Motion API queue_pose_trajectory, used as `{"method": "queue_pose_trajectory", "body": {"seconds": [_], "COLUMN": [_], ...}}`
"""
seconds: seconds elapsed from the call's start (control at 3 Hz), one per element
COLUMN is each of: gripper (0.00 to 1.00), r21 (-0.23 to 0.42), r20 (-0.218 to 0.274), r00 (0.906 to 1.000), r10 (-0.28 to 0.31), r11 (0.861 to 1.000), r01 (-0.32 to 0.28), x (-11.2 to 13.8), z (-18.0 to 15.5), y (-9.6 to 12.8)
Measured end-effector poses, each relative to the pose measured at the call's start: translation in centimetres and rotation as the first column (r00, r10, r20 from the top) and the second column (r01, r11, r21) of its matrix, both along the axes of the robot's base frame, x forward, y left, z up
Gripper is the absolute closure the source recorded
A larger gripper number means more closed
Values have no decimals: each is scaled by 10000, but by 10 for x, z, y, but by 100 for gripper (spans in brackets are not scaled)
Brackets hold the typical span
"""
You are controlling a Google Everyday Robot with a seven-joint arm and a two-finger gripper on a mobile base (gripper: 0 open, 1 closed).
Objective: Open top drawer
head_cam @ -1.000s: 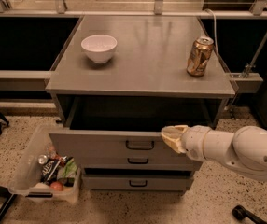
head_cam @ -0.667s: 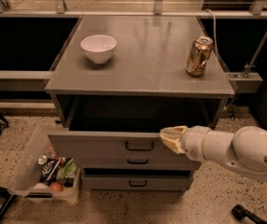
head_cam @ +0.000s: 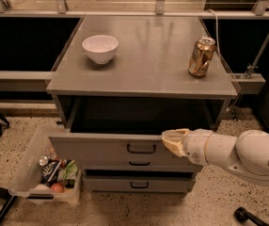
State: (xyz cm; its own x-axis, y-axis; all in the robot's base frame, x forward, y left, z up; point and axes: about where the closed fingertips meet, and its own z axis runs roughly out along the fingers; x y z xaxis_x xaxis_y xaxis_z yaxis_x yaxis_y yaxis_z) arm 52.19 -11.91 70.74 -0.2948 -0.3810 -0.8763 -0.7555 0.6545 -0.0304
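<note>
1. A clear bin of oddments sat on the floor, left of the cabinet
2. A white bowl stood on the cabinet top
3. The top drawer was pulled out, its interior showing
4. A can stood at the top's right side
5. The gripper was at the drawer's front upper edge, right of its black handle; whether it was open or closed could not be told

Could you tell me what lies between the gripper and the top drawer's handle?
Only bare top drawer front, in the camera view; the gripper sits right of the handle.
</note>
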Motion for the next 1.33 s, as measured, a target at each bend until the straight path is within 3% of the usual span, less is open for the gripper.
{"method": "queue_pose_trajectory", "body": {"seconds": [1.0,1.33], "gripper": [12,0], "r21": [0,-7], "r20": [0,-4], "r00": [10000,10000], "r10": [2,15], "r11": [10000,10000], "r01": [-2,-15], "x": [0,0], "z": [0,0], "y": [0,1]}}
